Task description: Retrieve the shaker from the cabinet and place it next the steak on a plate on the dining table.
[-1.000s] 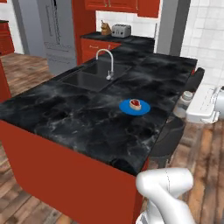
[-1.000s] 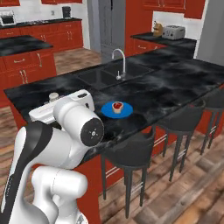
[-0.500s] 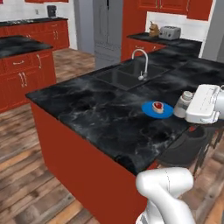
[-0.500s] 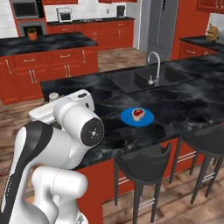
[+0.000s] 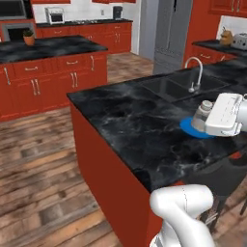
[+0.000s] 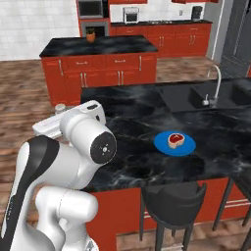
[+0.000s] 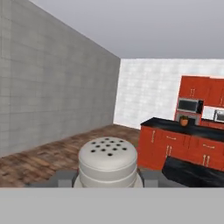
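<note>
Now, arm: bent over the dining table point(image 5: 144, 130), hand level at right of the left base frame.
Gripper point(image 7: 107, 177): closed around the shaker point(image 7: 108, 161).
Shaker: upright, beside the plate point(image 6: 174, 144).

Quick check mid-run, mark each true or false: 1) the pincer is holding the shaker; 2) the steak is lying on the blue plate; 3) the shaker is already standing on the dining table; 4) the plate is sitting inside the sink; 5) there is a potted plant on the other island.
1) True: the pincer is shut on the shaker.
2) True: the steak lies on the plate.
3) False: the shaker is held in the air, off the dining table.
4) False: the plate rests on the marble top, apart from the sink.
5) True: a potted plant stands on the far island.
</note>
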